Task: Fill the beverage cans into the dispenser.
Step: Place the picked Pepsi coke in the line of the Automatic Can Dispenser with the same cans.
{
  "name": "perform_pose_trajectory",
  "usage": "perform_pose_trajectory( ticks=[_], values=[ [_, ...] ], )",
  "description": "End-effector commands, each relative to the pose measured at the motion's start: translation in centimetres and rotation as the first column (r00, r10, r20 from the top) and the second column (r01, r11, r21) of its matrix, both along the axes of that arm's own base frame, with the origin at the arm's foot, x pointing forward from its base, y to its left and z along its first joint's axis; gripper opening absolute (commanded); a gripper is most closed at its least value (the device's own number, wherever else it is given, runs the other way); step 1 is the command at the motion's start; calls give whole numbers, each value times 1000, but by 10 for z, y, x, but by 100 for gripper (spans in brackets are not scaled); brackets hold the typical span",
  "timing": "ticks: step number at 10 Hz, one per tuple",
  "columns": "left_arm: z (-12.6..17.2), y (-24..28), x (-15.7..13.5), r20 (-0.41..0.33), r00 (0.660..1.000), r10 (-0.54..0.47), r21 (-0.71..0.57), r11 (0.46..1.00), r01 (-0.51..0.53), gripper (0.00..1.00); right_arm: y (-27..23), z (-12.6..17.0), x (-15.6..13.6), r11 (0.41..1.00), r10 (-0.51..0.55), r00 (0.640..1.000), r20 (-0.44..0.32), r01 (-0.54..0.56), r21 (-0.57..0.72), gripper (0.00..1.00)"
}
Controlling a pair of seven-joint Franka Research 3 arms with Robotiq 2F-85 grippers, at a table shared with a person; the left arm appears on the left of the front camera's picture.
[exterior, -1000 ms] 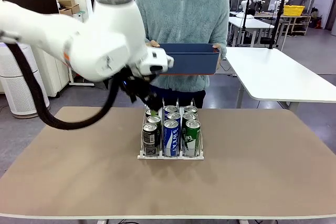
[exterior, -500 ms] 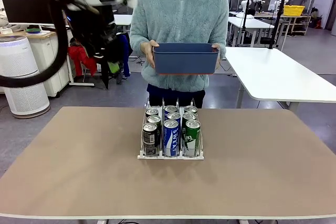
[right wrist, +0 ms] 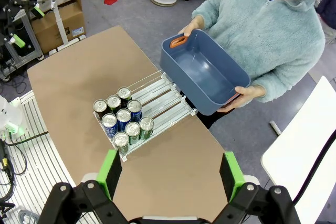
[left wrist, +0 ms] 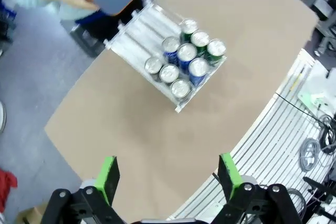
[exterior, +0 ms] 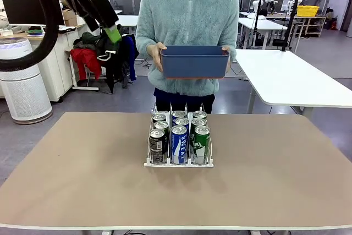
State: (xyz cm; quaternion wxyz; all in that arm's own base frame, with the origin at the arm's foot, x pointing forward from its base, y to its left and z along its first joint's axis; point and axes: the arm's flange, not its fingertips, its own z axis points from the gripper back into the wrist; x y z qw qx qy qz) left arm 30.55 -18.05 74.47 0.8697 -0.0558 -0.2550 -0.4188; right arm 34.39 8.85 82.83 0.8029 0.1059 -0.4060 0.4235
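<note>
Bare tan tabletop (exterior: 82, 180) surrounds the white-based clear-railed dispenser (exterior: 179, 163) at centre, holding slim aluminium cans (exterior: 179, 144) at its near end. Both grippers, left (left wrist: 169, 178) and right (right wrist: 170, 175), hang high, spread, empty. Beyond the far edge, a person holds a dark blue plastic bin (exterior: 194, 61).

I see the counter (exterior: 82, 180) bare on all sides of the dispenser (exterior: 179, 163), so approach from left, right or front is free. Cans (exterior: 180, 136) fill its front part; rear lanes are free. Behind it, person w/ blue bin (exterior: 195, 61) blocks the far side.
</note>
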Motion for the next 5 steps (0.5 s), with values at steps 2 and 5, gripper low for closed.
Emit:
perform_pose_trajectory(
  ticks=[2, 5],
  values=[
    [19, 33, 9, 0, 985, -175, -102, 979, 174, 100, 0, -1, 0, 1000, -1, 1000, 2, 1, 1, 100],
    [24, 37, 8, 42, 989, -140, -76, 987, 143, 100, 0, -1, 0, 1000, -1, 1000, 2, 1, 1, 100]
  ],
)
